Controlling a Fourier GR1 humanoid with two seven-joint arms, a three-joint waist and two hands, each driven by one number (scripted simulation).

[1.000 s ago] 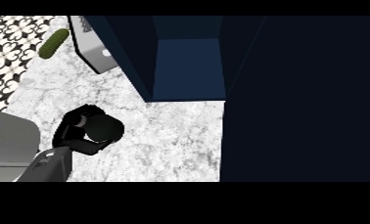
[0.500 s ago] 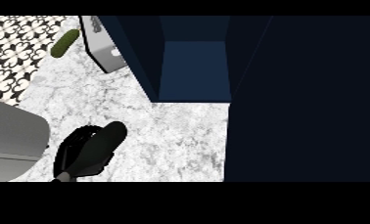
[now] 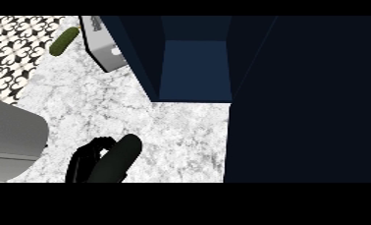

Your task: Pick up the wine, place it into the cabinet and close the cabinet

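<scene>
A white marbled counter (image 3: 181, 126) carries a green cucumber (image 3: 64, 41) near its back edge.

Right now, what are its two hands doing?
Left hand: fingers curled round the dark wine bottle, holding it above the counter.
Right hand: not in view.
</scene>
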